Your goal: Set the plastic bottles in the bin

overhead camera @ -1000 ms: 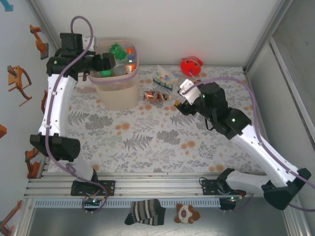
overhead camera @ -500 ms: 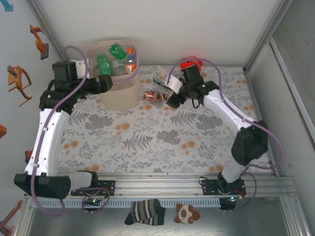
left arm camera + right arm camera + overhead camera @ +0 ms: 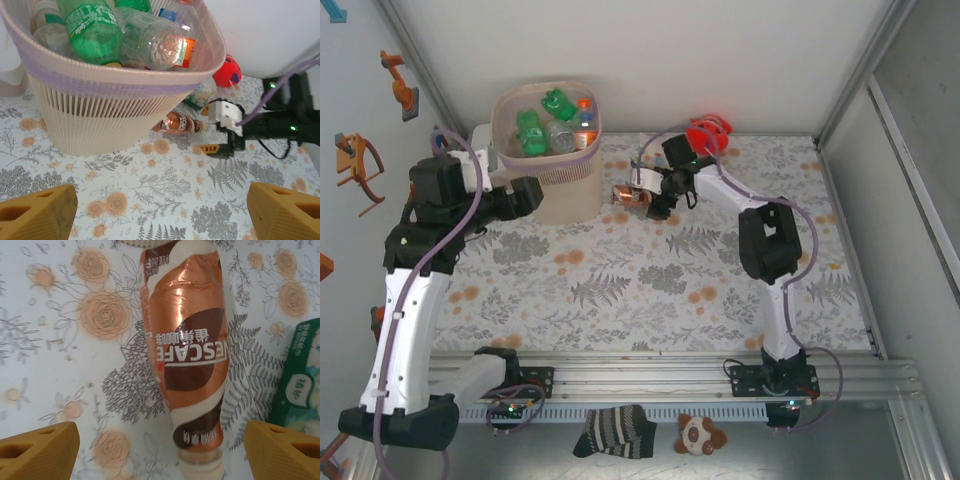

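The right tool (image 3: 160,452) is wide open over a brown NESCAFE bottle (image 3: 185,340). The left tool (image 3: 160,214), wide too, faces the bin (image 3: 100,120) with a green Sprite bottle (image 3: 92,30).

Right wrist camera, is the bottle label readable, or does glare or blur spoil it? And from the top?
Right wrist view: the coffee bottle is sharp, Nescafe legible upside down, a glare streak on the copper wrap. Top external view: it is too small to read.

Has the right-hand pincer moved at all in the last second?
Yes. The right pincer has swung left, toward the pink bin, and now hangs open over the brown bottle lying beside it.
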Controlling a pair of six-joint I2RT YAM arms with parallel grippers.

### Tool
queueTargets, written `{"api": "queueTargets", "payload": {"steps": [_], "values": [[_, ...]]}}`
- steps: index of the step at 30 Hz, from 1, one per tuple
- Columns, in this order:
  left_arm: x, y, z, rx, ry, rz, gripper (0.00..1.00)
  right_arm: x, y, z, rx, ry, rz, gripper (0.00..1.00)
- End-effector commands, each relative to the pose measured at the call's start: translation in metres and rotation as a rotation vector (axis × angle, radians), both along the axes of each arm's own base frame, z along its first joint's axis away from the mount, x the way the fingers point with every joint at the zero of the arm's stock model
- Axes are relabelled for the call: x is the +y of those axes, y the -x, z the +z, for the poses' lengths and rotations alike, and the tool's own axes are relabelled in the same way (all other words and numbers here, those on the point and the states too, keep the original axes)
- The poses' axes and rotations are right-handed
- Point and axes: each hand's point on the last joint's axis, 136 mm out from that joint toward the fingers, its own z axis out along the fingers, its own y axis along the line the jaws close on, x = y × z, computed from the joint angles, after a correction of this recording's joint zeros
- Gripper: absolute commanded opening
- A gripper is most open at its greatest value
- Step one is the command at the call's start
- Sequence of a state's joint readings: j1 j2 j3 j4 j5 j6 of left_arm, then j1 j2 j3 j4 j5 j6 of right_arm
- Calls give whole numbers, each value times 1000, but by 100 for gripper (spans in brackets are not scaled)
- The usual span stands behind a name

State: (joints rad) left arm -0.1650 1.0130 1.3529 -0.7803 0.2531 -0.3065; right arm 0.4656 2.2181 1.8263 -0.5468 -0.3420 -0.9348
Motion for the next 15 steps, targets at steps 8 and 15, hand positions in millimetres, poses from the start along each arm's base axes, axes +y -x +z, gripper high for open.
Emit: {"api": "queueTargets", "payload": {"steps": [8, 15], "values": [[7, 25, -3, 29, 26, 45, 88, 32, -42, -14, -44, -62, 86, 86], [9, 26, -7, 40, 32, 58, 88, 40, -33, -40, 14, -55, 126, 81]]}}
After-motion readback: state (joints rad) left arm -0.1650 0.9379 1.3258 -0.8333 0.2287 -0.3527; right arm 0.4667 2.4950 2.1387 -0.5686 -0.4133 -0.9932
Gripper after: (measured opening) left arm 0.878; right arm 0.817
